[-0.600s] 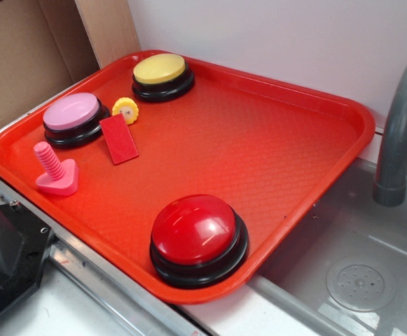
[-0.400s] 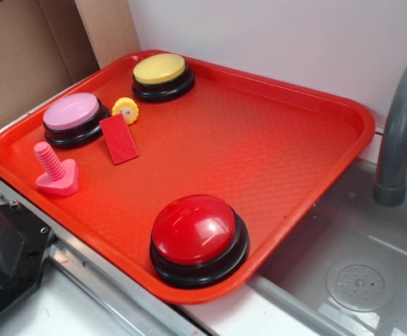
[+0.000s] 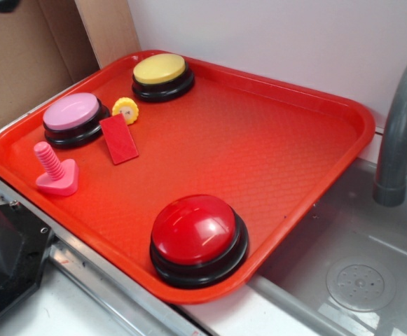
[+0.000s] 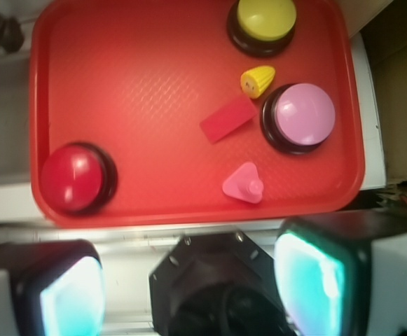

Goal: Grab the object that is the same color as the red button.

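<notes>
Red block (image 3: 119, 138) sits on red tray (image 3: 273, 147), just beside pink button (image 3: 72, 115) and yellow gear disc (image 3: 125, 108); red button (image 3: 196, 234) well apart at near corner. Wrist view alone shows gripper (image 4: 189, 280), high above tray, jaws apart, empty. Both views show grey faucet (image 3: 399, 133). Nothing on tray has shifted since earlier frames.

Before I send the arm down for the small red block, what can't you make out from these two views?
- Gripper, wrist view: two pads show wide apart, tips cut by the bottom edge; absent from the exterior view.
- Small flat red rectangular plastic block: whether it touches the yellow gear-like disc is unclear.
- Grey faucet, exterior view: cut by the right edge.
</notes>
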You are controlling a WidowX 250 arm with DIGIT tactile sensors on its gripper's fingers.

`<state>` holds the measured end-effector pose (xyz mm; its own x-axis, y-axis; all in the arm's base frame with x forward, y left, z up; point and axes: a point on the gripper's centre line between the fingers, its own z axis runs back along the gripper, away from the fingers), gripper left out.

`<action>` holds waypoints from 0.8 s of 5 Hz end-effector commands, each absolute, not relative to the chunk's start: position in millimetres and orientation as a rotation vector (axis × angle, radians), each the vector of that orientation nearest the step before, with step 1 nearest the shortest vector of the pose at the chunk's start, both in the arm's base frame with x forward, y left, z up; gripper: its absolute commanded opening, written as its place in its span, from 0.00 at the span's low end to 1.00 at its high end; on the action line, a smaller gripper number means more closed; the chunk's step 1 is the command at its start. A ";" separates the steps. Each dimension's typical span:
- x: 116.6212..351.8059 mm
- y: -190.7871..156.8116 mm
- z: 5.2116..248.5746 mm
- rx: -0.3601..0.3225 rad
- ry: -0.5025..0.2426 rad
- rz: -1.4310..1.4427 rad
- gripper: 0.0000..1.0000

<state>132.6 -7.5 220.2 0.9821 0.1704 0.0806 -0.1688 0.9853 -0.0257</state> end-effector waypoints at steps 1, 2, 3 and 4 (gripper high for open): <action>162.9 9.6 178.1 0.008 -0.117 0.529 1.00; 181.5 23.1 140.9 0.050 -0.114 0.742 1.00; 193.8 38.3 107.1 0.106 -0.139 0.927 1.00; 198.2 48.1 85.4 0.243 -0.201 1.043 1.00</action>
<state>199.3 41.6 75.5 0.4827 0.8371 0.2575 -0.8757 0.4658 0.1271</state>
